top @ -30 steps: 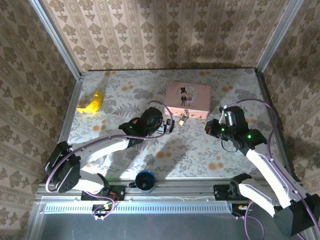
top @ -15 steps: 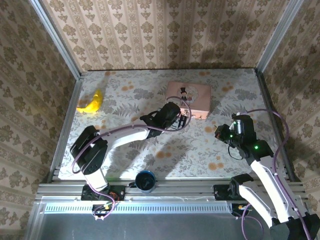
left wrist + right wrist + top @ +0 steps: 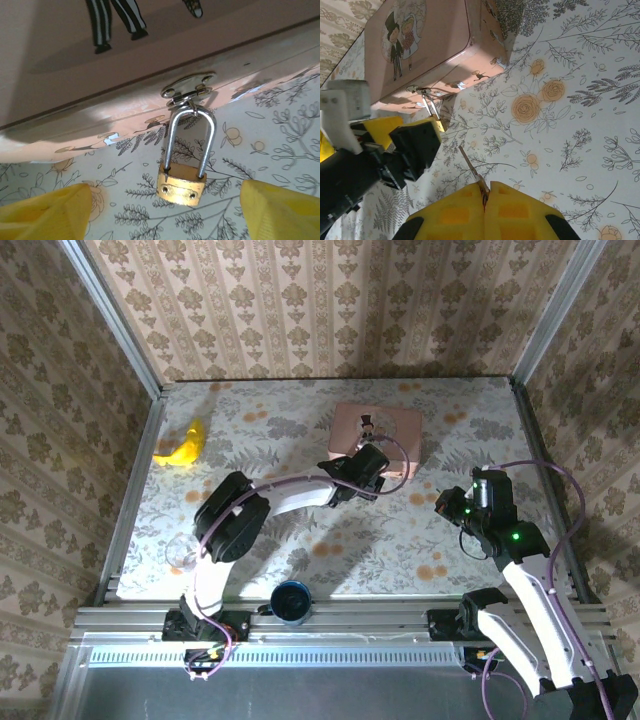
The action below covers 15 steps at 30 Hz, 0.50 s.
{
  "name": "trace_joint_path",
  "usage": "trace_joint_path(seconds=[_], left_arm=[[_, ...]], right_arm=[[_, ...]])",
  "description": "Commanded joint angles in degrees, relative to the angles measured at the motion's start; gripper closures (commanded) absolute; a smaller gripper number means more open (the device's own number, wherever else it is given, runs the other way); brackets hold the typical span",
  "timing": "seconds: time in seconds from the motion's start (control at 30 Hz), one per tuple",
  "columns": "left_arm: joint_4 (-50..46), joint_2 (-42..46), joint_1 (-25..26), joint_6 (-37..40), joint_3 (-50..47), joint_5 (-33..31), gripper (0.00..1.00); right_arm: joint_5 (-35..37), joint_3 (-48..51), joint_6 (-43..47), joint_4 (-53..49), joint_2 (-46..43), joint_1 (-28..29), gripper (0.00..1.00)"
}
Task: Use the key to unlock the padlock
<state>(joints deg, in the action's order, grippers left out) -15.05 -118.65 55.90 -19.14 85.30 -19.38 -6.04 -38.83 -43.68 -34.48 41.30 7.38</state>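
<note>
Left jaws spread wide; small brass-coloured padlock with steel shackle lies on the desk between them, touching neither. Its shackle hooks through the metal hasp of the pink picture box just ahead. Right jaws pressed together, pinching thin silver key, blade projecting forward; padlock well ahead of it.

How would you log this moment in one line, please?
left fingers: open, flanking padlock | right fingers: shut on key | padlock: shackle closed, on pink box hasp
</note>
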Motion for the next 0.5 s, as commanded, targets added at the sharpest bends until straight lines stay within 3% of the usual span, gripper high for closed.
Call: trace_joint_path(seconds=[0.0, 0.47], left_arm=[[-3.1, -1.59, -0.1, 2.52, 3.31, -1.46, 0.22], [-2.62, -7.85, -3.08, 3.15, 6.56, 3.24, 0.32]], right_arm=[[-0.45, 0.77, -0.61, 1.49, -0.61, -0.53, 1.0], [-2.23, 1.6, -1.3, 3.02, -0.71, -1.3, 1.0]])
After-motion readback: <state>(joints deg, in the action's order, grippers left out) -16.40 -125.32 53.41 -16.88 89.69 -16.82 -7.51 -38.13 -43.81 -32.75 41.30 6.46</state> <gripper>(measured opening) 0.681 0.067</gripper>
